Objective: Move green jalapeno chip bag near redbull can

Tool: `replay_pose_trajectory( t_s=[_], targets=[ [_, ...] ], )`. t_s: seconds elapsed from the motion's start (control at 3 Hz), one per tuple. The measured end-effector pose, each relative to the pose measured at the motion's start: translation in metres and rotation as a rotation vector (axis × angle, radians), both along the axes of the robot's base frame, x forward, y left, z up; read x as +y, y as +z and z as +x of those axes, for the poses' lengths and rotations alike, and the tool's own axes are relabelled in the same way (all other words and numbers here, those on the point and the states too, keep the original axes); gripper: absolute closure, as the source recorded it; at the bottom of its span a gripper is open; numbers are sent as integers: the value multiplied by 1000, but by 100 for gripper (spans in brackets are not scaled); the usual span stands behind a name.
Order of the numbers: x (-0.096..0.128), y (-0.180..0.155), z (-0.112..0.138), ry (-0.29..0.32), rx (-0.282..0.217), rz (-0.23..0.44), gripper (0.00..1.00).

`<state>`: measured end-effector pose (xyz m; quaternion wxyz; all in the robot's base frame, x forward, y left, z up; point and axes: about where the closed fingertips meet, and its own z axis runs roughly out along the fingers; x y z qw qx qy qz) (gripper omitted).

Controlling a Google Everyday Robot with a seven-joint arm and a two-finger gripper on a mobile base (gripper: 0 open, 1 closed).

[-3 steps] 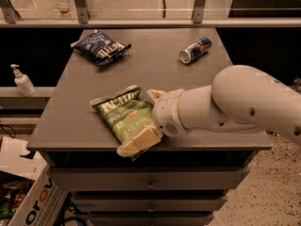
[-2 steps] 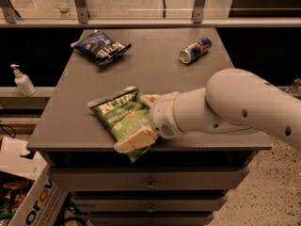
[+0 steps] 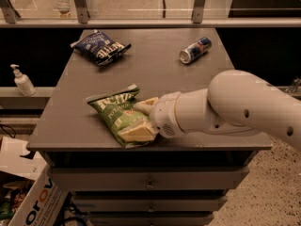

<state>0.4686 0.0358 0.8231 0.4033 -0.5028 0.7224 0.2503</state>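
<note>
Grey table (image 3: 155, 79) with drawers under it fills the middle, and a railing runs along behind it. Far left of the jaws, off the table, a pump bottle (image 3: 22, 81) stands on a low ledge. A cardboard box (image 3: 33, 199) sits on the floor below it.

Beyond the jaws and to their left, a blue bag (image 3: 100, 47) lies flat near the table's far left corner.

The green bag (image 3: 117, 112) lies near the front edge, its right end between the jaws. Its long axis runs diagonally: the sealed top edge points far-left, away from the jaws, and the other end points near-right.

The gripper (image 3: 142, 119) is at that near-right end. One cream finger (image 3: 146, 104) lies on the bag's far side and the other on its near side, closing on the bag.

Beyond the jaws and to their right, well apart from the bag, the can (image 3: 195, 50) lies on its side, its silver top pointing near-left.

The white arm (image 3: 235, 102) comes in from the right.
</note>
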Motion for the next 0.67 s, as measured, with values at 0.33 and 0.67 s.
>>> replay_pose_trajectory(
  t_s=[0.33,0.67],
  targets=[
    [-34,6,17,-54,-1,12,87],
    [-88,14,41,-134,-8,10,100]
  ],
)
